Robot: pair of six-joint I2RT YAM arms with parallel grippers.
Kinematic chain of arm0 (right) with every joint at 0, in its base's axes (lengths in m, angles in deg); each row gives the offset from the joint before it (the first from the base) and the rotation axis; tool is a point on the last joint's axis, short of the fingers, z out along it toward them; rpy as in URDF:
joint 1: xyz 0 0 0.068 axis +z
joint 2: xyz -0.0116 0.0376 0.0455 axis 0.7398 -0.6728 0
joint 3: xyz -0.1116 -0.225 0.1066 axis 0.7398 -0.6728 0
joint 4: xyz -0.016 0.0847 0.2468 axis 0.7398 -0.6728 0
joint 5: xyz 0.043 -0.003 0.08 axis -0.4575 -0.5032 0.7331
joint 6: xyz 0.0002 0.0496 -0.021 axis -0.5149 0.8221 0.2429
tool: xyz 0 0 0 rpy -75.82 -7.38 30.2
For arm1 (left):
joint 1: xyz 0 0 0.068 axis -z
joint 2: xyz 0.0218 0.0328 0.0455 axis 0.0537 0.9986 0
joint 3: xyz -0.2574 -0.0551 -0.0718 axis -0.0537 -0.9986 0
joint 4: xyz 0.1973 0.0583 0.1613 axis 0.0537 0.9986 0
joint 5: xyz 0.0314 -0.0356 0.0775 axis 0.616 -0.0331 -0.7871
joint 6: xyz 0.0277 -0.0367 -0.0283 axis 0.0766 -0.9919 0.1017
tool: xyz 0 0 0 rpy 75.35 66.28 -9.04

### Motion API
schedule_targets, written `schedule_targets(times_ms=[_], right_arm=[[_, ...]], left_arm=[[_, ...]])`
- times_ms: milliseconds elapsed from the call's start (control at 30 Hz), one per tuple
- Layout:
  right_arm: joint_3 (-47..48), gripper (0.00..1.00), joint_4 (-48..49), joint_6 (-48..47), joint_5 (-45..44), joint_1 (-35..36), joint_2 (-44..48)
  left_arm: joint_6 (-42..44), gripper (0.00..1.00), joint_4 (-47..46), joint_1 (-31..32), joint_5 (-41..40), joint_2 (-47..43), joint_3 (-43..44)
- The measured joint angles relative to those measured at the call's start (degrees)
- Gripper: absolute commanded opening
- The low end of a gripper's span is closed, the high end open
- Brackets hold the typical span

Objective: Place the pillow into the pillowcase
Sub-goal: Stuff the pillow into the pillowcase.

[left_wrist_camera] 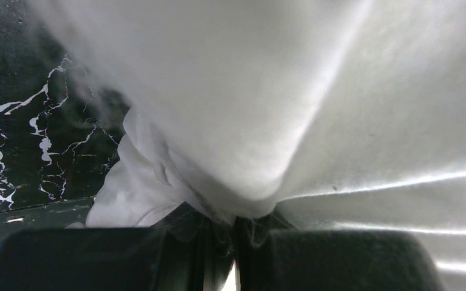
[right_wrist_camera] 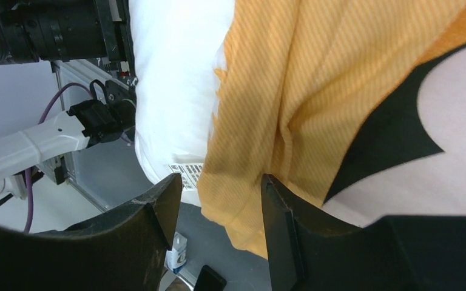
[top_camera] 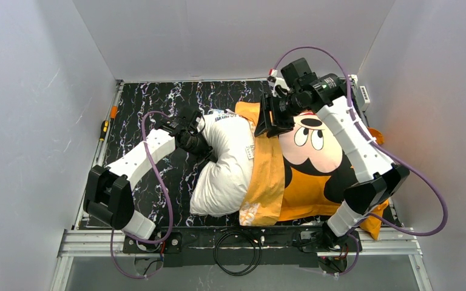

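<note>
Your left claw [top_camera: 205, 150] is pinching the pillow [top_camera: 224, 167] at its left edge, about halfway along. In the left wrist view its two dark pads are sitting almost together with a bunched fold of white fabric squeezed between them. The rest of the pillow is bulging up and away from that fold.

The pillow is lying on the black marbled table [top_camera: 151, 103], roughly in the middle, with its long side running from left to right. Its right part is sitting inside the pillowcase [top_camera: 266, 182], and its left part is sticking out bare and white. The orange mouth of the case is wrapping across the pillow as a wrinkled band from near to far. To the right of that band the Mickey Mouse face [top_camera: 309, 139] is facing up, and your right arm is reaching over it.

Your right claw [top_camera: 266, 121] is hanging at the far end of the case's mouth with its jaws standing well apart. In the right wrist view the orange hem is hanging down between the two black fingers [right_wrist_camera: 158, 212]. The cloth is lying against the right-hand finger and there is a clear gap beside the left-hand one, so the claw is straddling the hem and not clamping it. A small printed label [right_wrist_camera: 185, 173] on the pillow is showing just beside the hem
</note>
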State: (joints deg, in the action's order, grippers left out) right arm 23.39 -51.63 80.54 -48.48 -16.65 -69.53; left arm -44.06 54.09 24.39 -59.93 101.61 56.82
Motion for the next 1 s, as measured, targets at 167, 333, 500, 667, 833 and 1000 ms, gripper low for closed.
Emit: schedule_targets(times_ms=[167,333,500,667,833,1000], right_arm=[[-1.68,0.40,2.60,0.39,-0.57,2.80,-0.39],[-1.53,0.01,3.89,-0.35,-3.08,4.61,-2.73],[-1.53,0.01,4.11,-1.46,-3.45,4.59,-3.54],[-6.34,0.01,12.17,-0.52,4.46,3.45,0.83],[-14.34,0.01,27.47,6.56,13.66,2.34,7.19],[-19.65,0.01,43.56,18.36,20.59,1.62,7.10]], left_arm=[[0.04,0.00,0.07,0.00,0.02,0.02,0.22],[0.04,0.00,0.07,0.00,0.00,0.02,0.22],[0.02,0.00,0.02,-0.07,-0.04,0.02,0.22],[0.07,0.00,0.11,-0.09,0.00,0.02,0.44],[0.17,0.00,0.79,-0.04,0.50,0.02,2.54],[-0.11,0.00,0.48,0.09,0.17,0.24,6.14]])
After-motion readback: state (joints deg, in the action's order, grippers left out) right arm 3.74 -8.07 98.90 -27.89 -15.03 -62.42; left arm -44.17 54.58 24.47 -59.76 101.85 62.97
